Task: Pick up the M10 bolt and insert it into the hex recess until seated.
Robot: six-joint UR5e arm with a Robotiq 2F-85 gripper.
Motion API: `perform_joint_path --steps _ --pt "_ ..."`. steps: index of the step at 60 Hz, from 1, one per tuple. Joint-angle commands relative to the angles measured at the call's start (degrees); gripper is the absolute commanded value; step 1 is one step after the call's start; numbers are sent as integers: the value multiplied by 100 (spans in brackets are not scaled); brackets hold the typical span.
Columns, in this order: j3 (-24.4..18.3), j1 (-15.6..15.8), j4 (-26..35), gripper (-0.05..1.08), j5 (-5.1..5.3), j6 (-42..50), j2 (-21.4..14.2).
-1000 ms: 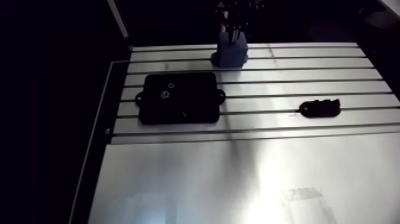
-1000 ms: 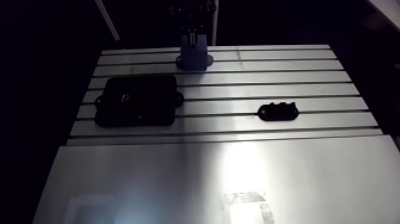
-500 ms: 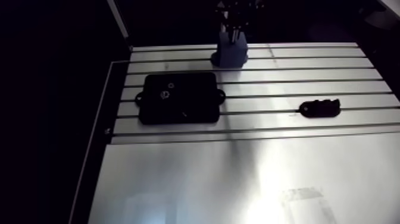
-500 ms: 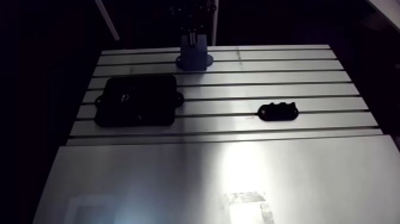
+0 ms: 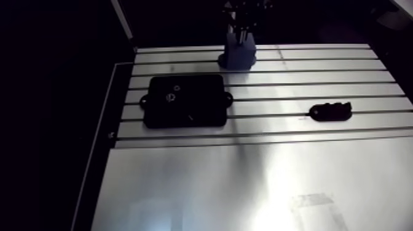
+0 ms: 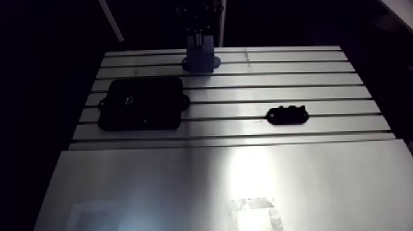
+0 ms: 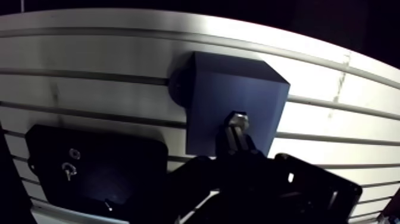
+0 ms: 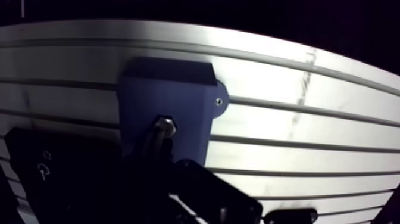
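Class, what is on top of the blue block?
A silver bolt shows at the tip of the gripper, over the blue block. The gripper covers only part of the block beneath it, and the dark edge of the hex recess shows at the bolt's head.

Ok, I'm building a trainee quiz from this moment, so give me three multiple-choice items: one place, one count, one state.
1. Where does the blue block stand?
A at the table's near edge
B on the table's far slotted rows, under the gripper
C off the table
2. How many black parts lie on the table?
A one
B two
C four
3. The M10 bolt is:
A lying flat on the table
B held by the gripper at the block's face
C out of sight

Key: B, the arm view shows it there; B, a black plate and a small black part; B, the wrist view shows it at the gripper's tip.
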Motion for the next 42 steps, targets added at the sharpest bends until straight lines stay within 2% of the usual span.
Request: perform_joint_path --steps 1,42 --pt "-7 9 0 108 0 -26 4" --pt "-8 -8 0 108 0 -35 13"
